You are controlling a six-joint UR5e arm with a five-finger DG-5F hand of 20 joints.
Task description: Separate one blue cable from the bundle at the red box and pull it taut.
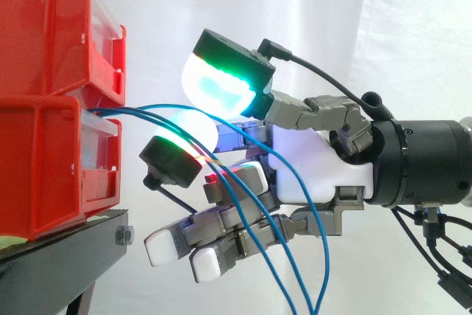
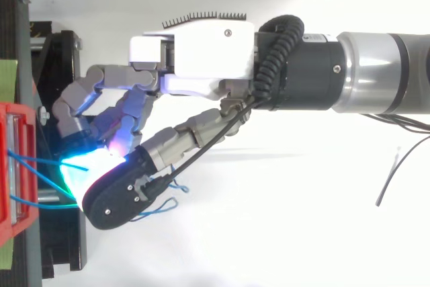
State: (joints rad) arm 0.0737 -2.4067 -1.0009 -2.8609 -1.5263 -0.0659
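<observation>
Two red boxes are stacked at the left, and blue cables come out of the lower red box. They arc right and hang down through my hand. My hand sits just right of the boxes with its fingers curled. One cable runs into a pinch between two glowing pads, where a red glow shows; the other cables pass loosely over the lower fingers. From above, the hand reaches left toward the box, and cable strands run from the box to the cyan-glowing pad.
The upper red box overhangs the lower one. Both rest on a black stand whose edge lies just left of the lower fingers. A white curtain hangs behind. Slack blue cable loops lie under the hand.
</observation>
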